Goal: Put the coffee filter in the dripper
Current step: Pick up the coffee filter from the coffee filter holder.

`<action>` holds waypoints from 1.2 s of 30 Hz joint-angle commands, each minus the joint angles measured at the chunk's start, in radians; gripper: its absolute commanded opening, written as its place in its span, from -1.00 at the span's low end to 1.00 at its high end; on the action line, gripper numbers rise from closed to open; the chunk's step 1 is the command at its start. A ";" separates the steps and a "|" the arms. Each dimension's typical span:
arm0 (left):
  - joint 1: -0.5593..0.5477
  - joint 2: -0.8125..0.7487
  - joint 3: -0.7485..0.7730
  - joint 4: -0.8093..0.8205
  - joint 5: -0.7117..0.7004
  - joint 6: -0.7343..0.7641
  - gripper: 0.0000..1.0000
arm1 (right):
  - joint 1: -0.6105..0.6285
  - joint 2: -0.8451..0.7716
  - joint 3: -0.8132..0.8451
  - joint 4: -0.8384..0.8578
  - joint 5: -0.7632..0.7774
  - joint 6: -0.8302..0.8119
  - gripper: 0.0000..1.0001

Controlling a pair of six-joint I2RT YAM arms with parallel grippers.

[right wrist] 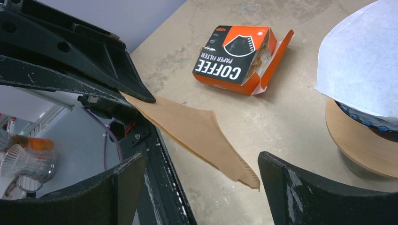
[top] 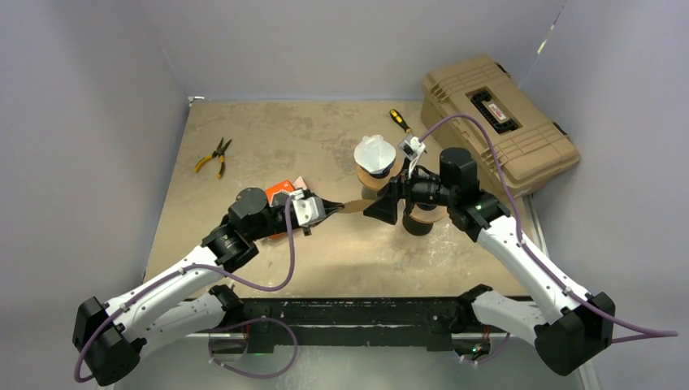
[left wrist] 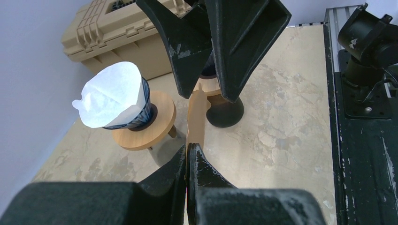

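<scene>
My left gripper [top: 333, 207] [left wrist: 190, 149] is shut on a flat brown coffee filter [top: 353, 206] [left wrist: 197, 117] [right wrist: 192, 126], holding it out over the table toward the right arm. My right gripper [top: 382, 210] [right wrist: 201, 157] stands wide open, one finger on each side of the filter's toothed tip, not touching it. A blue-patterned dripper [top: 375, 166] [left wrist: 136, 112] on a round wooden stand [left wrist: 150, 131] [right wrist: 361, 140] holds a white filter [left wrist: 110, 96] [right wrist: 356, 65]. A second wooden stand with a dark base [top: 422, 218] [left wrist: 225, 112] is partly hidden under the right arm.
An orange coffee-filter box [top: 280, 192] [right wrist: 237, 58] lies open behind the left gripper. A tan toolbox [top: 500, 122] [left wrist: 117, 33] fills the back right corner. Yellow pliers [top: 214, 156] lie at back left, a screwdriver [top: 400, 120] beside the toolbox.
</scene>
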 commanded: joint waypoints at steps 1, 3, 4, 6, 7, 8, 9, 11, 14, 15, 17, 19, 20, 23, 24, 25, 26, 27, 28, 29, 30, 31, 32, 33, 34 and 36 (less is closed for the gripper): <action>-0.011 0.000 0.015 0.063 -0.005 -0.018 -1.00 | -0.002 -0.003 0.023 0.011 -0.019 -0.017 0.88; -0.013 0.001 0.015 0.070 0.005 -0.017 -1.00 | -0.002 0.004 0.022 0.010 -0.006 -0.020 0.87; -0.015 0.000 0.016 0.073 0.013 -0.017 -1.00 | -0.002 0.006 0.023 0.009 0.001 -0.021 0.87; -0.016 0.000 0.017 0.079 0.028 -0.017 -1.00 | -0.002 0.009 0.020 0.010 0.010 -0.023 0.87; -0.017 0.000 0.017 0.083 0.039 -0.015 -1.00 | -0.003 0.010 0.022 0.011 0.014 -0.023 0.86; -0.018 0.000 0.017 0.084 0.052 -0.009 -1.00 | -0.002 0.008 0.022 0.011 0.018 -0.024 0.86; -0.019 0.000 0.017 0.084 0.057 -0.006 -1.00 | -0.002 0.005 0.022 0.013 0.022 -0.025 0.86; -0.022 -0.001 0.018 0.074 0.044 0.002 -1.00 | -0.001 -0.001 0.030 0.009 0.029 -0.025 0.86; -0.025 -0.002 0.024 0.027 0.009 0.032 -1.00 | -0.001 -0.039 0.045 0.005 0.065 -0.027 0.88; -0.025 -0.003 0.026 0.011 0.003 0.043 -1.00 | -0.001 -0.055 0.047 0.008 0.076 -0.025 0.89; -0.027 -0.004 0.028 -0.014 0.002 0.058 -1.00 | -0.001 -0.085 0.048 0.014 0.095 -0.009 0.92; -0.029 -0.009 0.027 -0.026 0.012 0.070 -1.00 | -0.002 -0.109 0.045 0.023 0.106 0.009 0.93; -0.030 -0.011 0.026 -0.028 0.020 0.072 -1.00 | -0.001 -0.116 0.045 0.025 0.115 0.015 0.94; -0.033 -0.021 0.022 -0.022 0.039 0.074 -1.00 | -0.001 -0.114 0.045 0.029 0.128 0.021 0.95; -0.034 -0.022 0.022 -0.017 0.043 0.073 -1.00 | -0.002 -0.105 0.045 0.032 0.132 0.017 0.95; -0.034 -0.024 0.020 -0.014 0.045 0.072 -1.00 | -0.001 -0.096 0.044 0.034 0.140 0.012 0.95; -0.036 -0.024 0.021 -0.009 0.047 0.070 -1.00 | -0.002 -0.085 0.044 0.032 0.145 0.007 0.95; -0.037 -0.025 0.022 -0.006 0.050 0.069 -1.00 | -0.002 -0.074 0.040 0.032 0.134 0.004 0.95; -0.037 -0.027 0.022 0.000 0.054 0.068 -1.00 | -0.001 -0.065 0.035 0.033 0.125 0.005 0.94; -0.039 -0.027 0.022 0.007 0.052 0.065 -1.00 | -0.002 -0.058 0.033 0.035 0.116 0.003 0.94; -0.039 -0.027 0.023 0.013 0.047 0.059 -1.00 | -0.001 -0.053 0.026 0.039 0.107 0.003 0.94; -0.039 -0.027 0.025 0.016 0.044 0.053 -1.00 | -0.001 -0.050 0.022 0.043 0.100 0.005 0.94; -0.039 -0.026 0.025 0.018 0.042 0.051 -1.00 | -0.002 -0.048 0.019 0.046 0.093 0.006 0.93; -0.039 -0.025 0.026 0.017 0.042 0.051 -1.00 | -0.002 -0.046 0.016 0.047 0.085 0.006 0.94; -0.041 -0.021 0.027 0.017 0.041 0.049 -1.00 | -0.002 -0.045 0.015 0.046 0.078 0.005 0.94; -0.041 -0.019 0.030 0.017 0.036 0.046 -1.00 | -0.001 -0.049 0.011 0.047 0.065 0.004 0.94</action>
